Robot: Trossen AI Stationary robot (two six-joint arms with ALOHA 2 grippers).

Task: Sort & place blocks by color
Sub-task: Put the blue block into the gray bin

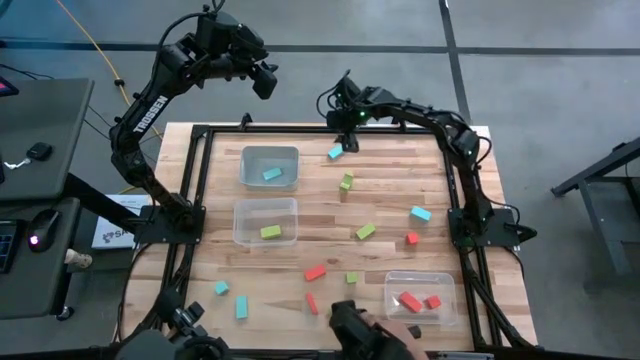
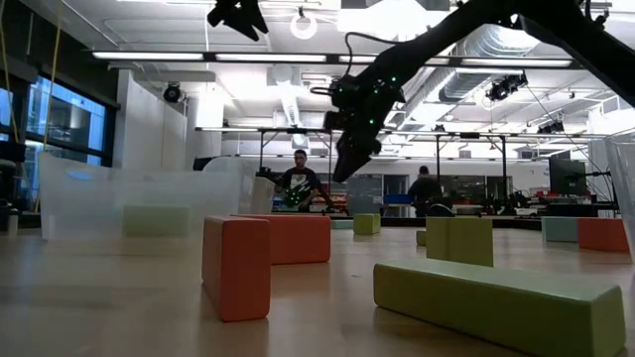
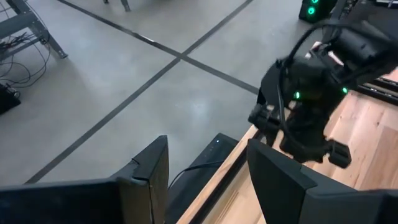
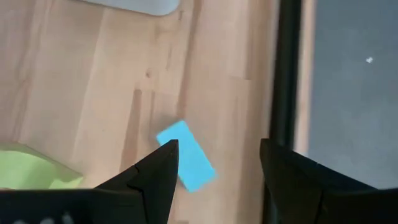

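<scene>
My right gripper point(image 1: 348, 138) point(image 4: 217, 152) is open and hangs above the table near its far edge. It is just over a small cyan block point(image 1: 335, 153) point(image 4: 186, 157) lying flat on the wood, and in the low view it point(image 2: 352, 149) is clear of the surface. My left gripper point(image 1: 264, 80) point(image 3: 208, 177) is open, raised high beyond the far edge. Other cyan, green and red blocks lie scattered, among them a green one point(image 1: 346, 182) point(image 4: 31, 169), a cyan one point(image 1: 420, 213) and a red one point(image 1: 316, 271).
Three clear bins stand on the table: a far-left one point(image 1: 292, 152) holding a cyan block, a middle-left one point(image 1: 240, 208) holding a green block, and a near-right one point(image 1: 392, 280) holding red blocks. A black frame rail point(image 4: 287, 74) runs along the table's far edge. People stand in the room behind.
</scene>
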